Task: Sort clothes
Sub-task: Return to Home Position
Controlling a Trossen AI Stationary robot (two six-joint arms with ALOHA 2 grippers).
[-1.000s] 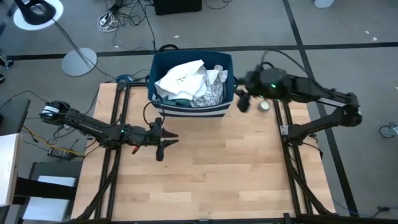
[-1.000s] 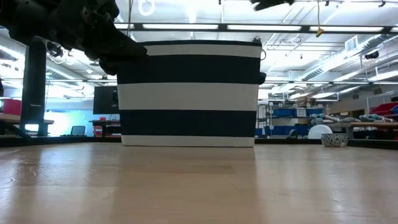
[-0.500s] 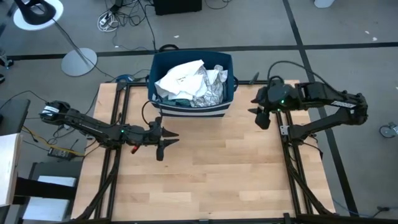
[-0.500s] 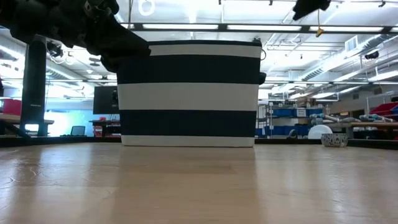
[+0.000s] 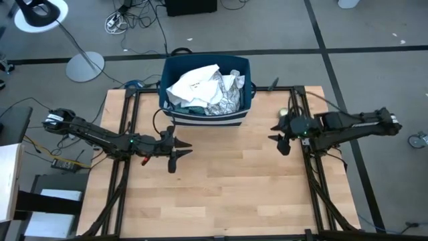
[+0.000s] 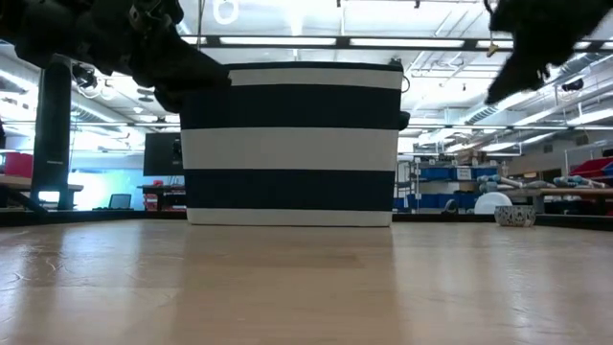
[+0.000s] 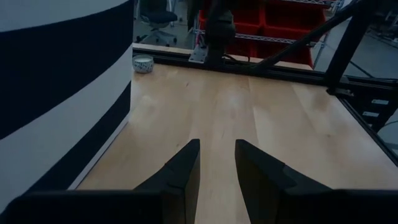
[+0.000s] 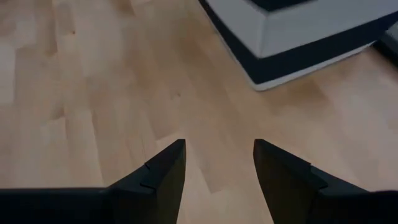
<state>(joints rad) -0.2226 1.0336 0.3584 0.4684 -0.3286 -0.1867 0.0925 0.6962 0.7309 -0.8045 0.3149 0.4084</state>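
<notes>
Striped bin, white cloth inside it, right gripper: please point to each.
striped bin [image 5: 207, 119]: high view, its striped front wall.
white cloth [image 5: 194, 82]: high view, its top fold.
right gripper [image 5: 279, 138]: high view, midway between its fingertips.

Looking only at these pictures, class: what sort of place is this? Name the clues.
Probably a robotics lab or workshop. A left arm and a right arm are mounted at a wooden table, loose cables lie on the floor behind it, and racks of red bins stand beyond.
</notes>
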